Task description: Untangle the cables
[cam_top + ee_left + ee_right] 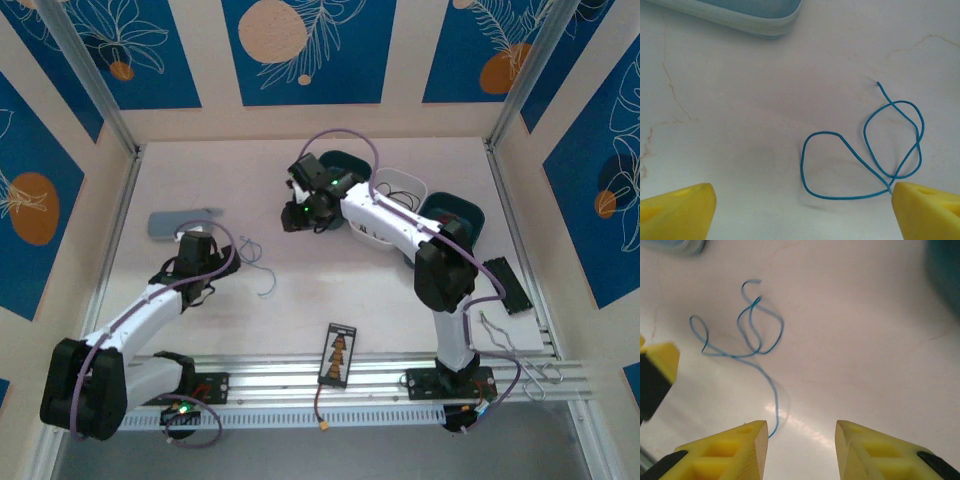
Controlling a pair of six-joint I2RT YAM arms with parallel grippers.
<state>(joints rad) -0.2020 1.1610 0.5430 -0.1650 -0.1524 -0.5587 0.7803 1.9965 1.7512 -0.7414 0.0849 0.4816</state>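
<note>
One hair-thin blue cable [826, 132] lies on my matte white, faintly veined bench [740, 110], curled into soft rounded loops that cross over themselves. From my left wrist it sits toward 4 o'clock, one strand passing beneath the tip of a glossy yellow wedge-shaped finger [927, 210]; my left end effector [802, 192] gapes wide. A smooth pale-blue tray [765, 22] with a rounded corner shows at 11 o'clock. My right end effector [800, 432] stands parted, holding nothing, the cable curling toward 10 o'clock.
</note>
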